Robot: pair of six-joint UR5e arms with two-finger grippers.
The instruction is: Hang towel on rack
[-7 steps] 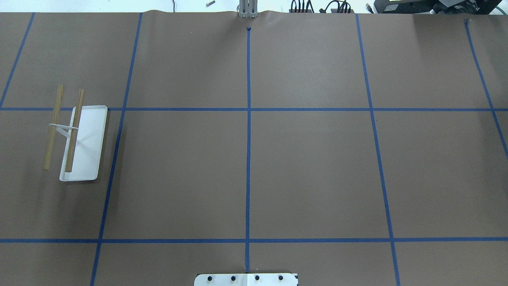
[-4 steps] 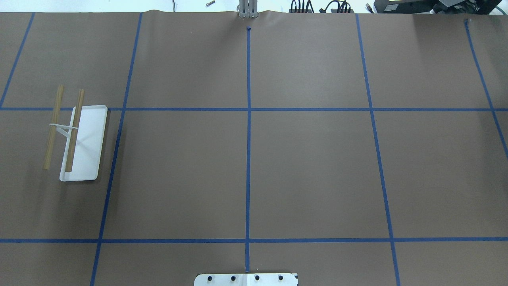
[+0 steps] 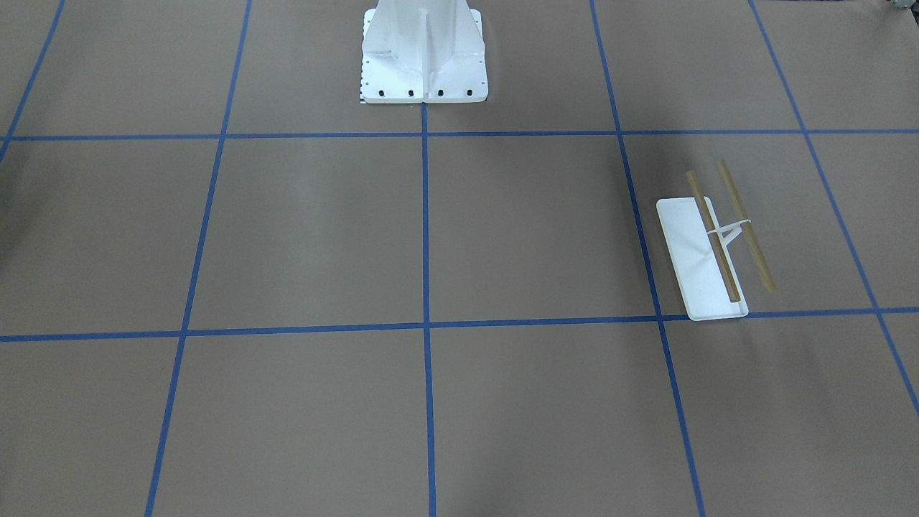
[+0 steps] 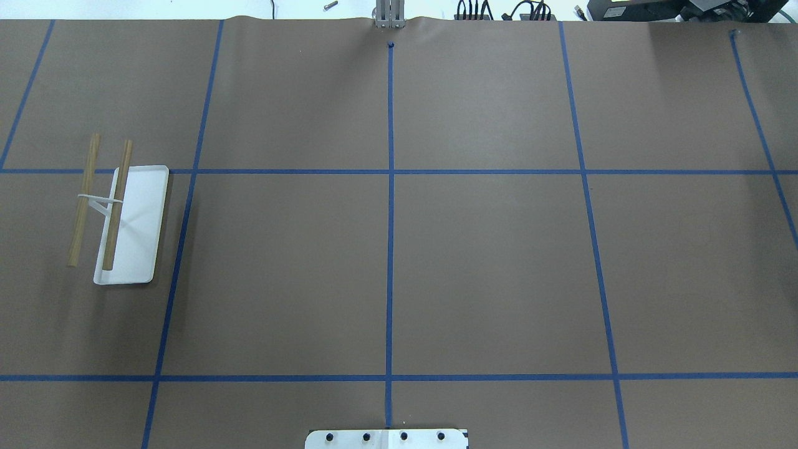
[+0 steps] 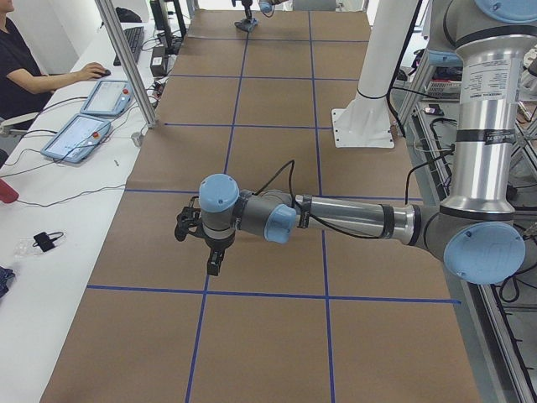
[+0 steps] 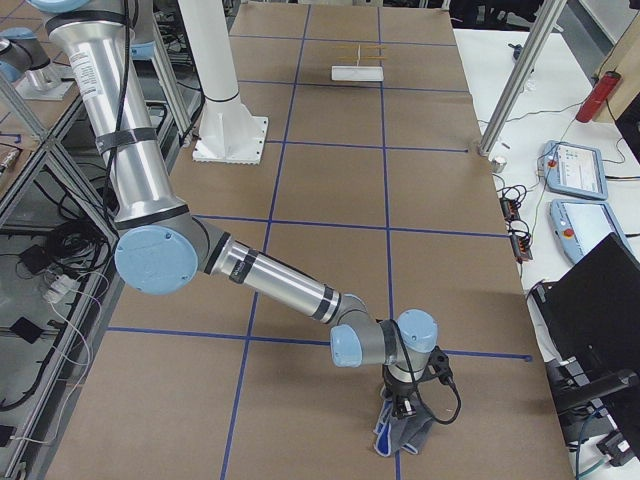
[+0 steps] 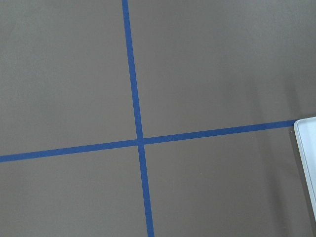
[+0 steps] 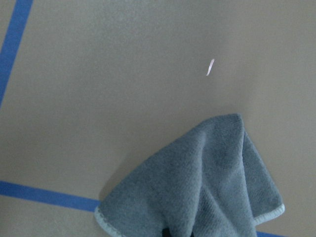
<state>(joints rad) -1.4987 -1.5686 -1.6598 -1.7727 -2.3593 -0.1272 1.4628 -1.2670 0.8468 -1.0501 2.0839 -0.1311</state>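
Observation:
The rack (image 4: 128, 218), a white tray base with two tan rods, stands at the table's left; it also shows in the front-facing view (image 3: 707, 251), far off in the exterior right view (image 6: 357, 68), and as a tray corner in the left wrist view (image 7: 308, 158). The dark grey towel (image 8: 207, 182) is bunched on the table at the far right end (image 6: 408, 440). My right gripper (image 6: 403, 408) is down on it; the folds gather at the dark fingertips (image 8: 173, 232), closing on the towel. My left gripper (image 5: 214, 267) hangs above the table; I cannot tell its state.
The white robot pedestal (image 3: 423, 54) stands mid-table at the robot's side. Blue tape lines grid the brown table. An operator (image 5: 25, 67) sits at a side desk with tablets (image 5: 80, 134). A red extinguisher (image 6: 598, 95) stands off the table.

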